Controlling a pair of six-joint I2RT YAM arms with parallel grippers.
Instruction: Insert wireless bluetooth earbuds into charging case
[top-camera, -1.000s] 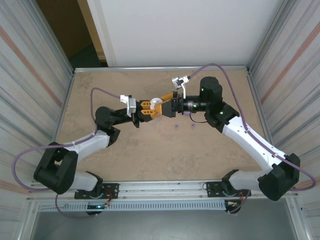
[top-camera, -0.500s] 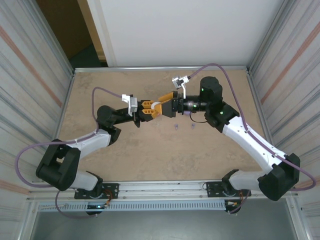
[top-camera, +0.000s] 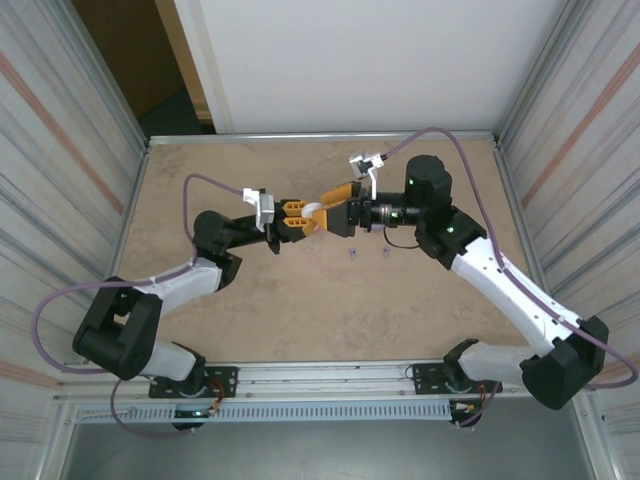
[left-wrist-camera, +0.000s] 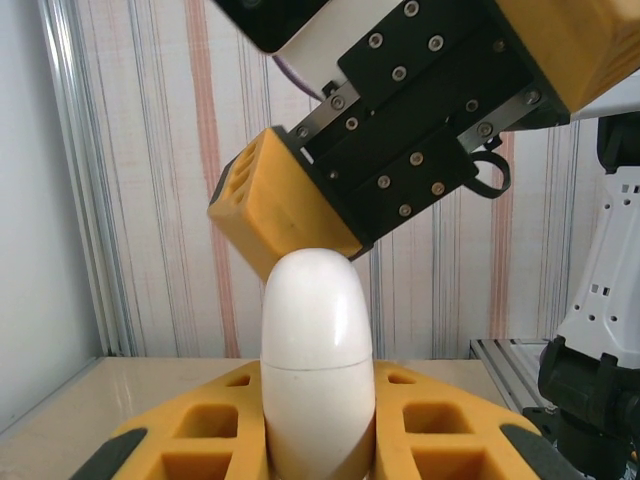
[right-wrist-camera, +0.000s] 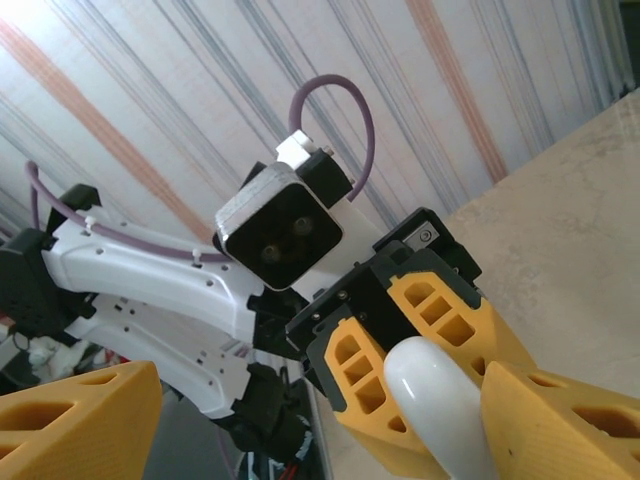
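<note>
A glossy white egg-shaped case (left-wrist-camera: 317, 360) is clamped by the left gripper (top-camera: 299, 221) and straddled by the right gripper (top-camera: 324, 207), its blocky orange jaws spread. Both arms are reached inward. Two tiny earbuds (top-camera: 353, 254) are seen on the matte table (top-camera: 200, 190).

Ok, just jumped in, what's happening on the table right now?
The left gripper is shut on the lower half of a white egg-shaped charging case, whose lid is closed. The right gripper is open, its fingers straddling the lid end, one right at the tip. Two tiny earbuds lie on the table just on the near side of the grippers, neither in the case yet.
</note>
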